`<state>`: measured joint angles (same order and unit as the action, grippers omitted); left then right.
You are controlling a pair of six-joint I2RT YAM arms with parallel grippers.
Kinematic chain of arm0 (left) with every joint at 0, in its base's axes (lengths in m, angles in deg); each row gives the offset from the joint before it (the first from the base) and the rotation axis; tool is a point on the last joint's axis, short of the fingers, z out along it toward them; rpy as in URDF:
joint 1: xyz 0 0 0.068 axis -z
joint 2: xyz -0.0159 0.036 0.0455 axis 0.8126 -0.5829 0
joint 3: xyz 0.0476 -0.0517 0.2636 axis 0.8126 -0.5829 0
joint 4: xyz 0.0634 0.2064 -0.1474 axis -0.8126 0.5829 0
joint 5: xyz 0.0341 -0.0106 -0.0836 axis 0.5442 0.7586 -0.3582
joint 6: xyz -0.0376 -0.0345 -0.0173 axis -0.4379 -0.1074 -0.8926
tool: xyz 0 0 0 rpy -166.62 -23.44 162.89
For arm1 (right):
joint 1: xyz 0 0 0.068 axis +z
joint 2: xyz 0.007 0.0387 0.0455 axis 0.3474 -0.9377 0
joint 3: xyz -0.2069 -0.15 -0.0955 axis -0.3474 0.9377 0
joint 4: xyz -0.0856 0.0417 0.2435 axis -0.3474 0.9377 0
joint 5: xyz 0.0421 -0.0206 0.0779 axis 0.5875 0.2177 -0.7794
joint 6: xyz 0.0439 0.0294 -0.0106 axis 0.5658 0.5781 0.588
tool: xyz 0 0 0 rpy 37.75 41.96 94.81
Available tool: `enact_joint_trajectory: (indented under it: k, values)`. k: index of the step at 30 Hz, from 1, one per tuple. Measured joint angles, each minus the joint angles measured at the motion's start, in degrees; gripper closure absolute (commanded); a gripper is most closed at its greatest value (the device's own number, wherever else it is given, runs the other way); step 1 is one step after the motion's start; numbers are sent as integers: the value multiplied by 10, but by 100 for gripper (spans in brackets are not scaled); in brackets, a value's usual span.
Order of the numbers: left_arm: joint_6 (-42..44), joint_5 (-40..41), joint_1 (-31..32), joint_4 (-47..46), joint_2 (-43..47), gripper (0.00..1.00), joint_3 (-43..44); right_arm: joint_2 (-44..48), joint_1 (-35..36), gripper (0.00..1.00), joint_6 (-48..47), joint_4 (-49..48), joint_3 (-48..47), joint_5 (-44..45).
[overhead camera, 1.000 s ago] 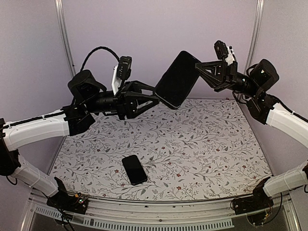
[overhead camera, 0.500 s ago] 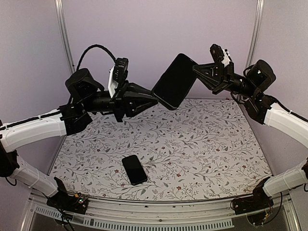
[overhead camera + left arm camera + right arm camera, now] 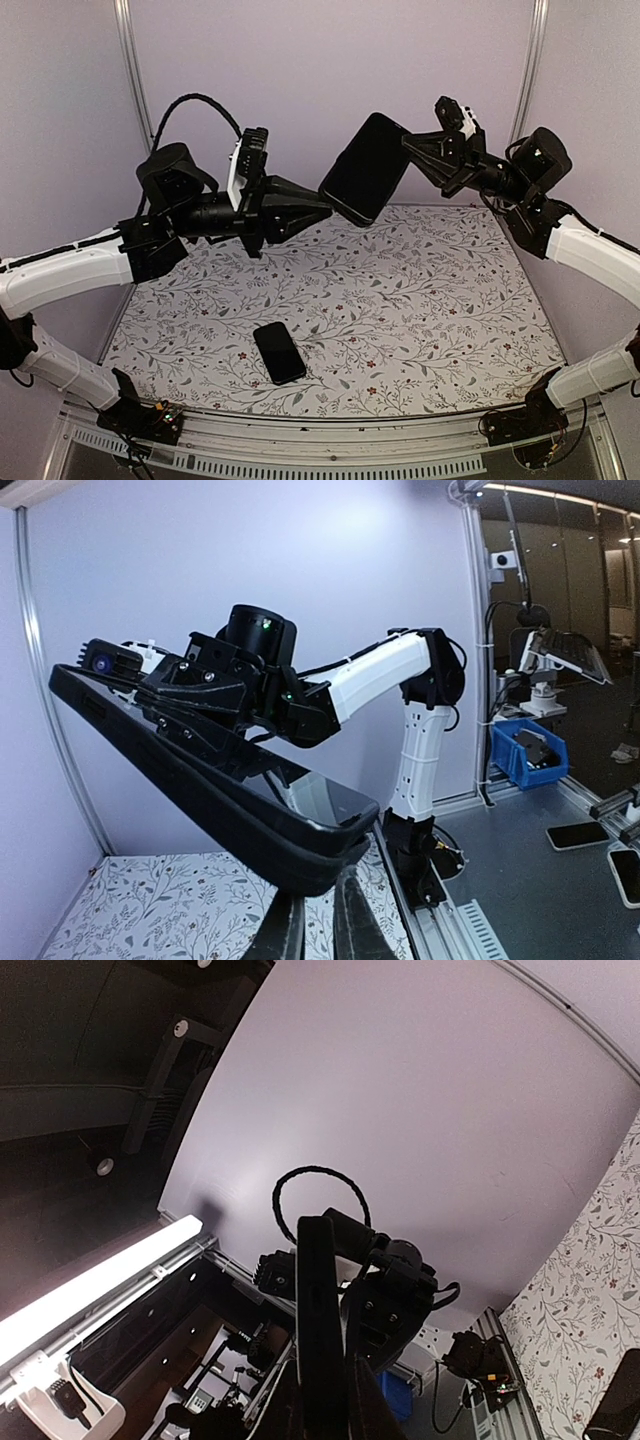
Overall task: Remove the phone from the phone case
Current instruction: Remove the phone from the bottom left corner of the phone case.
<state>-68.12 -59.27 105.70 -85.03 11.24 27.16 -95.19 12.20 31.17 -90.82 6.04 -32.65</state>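
A black phone case [image 3: 365, 168] with the phone in it hangs tilted in the air above the far side of the table. My right gripper [image 3: 408, 145] is shut on its upper right end; in the right wrist view the case [image 3: 320, 1330] stands edge-on between the fingers of that gripper [image 3: 322, 1405]. My left gripper [image 3: 330, 207] meets the case's lower left corner with its jaws shut. In the left wrist view the case [image 3: 200, 790] runs diagonally, the phone's glossy screen [image 3: 320, 798] shows inside its rim, and the left gripper [image 3: 318, 882] closes on the bottom corner.
A second black phone [image 3: 280, 352] lies flat on the floral table cover [image 3: 430, 300], near the front and below both arms. Lilac walls stand on three sides, and metal posts [image 3: 133, 80] rise at the back corners.
The left gripper's jaws have gone from wide apart to shut at the case's lower corner. The right gripper and the case have stayed almost where they were.
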Motion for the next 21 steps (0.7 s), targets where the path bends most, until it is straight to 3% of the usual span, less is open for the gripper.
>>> enact_joint_trajectory:
  k: [9,12,16,21]
  values:
    - [-13,119,0,21,-14,100,0,-1,-16,100,14,-21,1,47]
    - [-42,205,-5,29,-59,99,9,-1,4,100,16,-18,10,14]
    - [-71,253,-9,55,-79,92,-13,0,24,100,0,12,23,-4]
    - [-98,289,-10,89,-40,80,-48,0,9,100,-43,64,24,20]
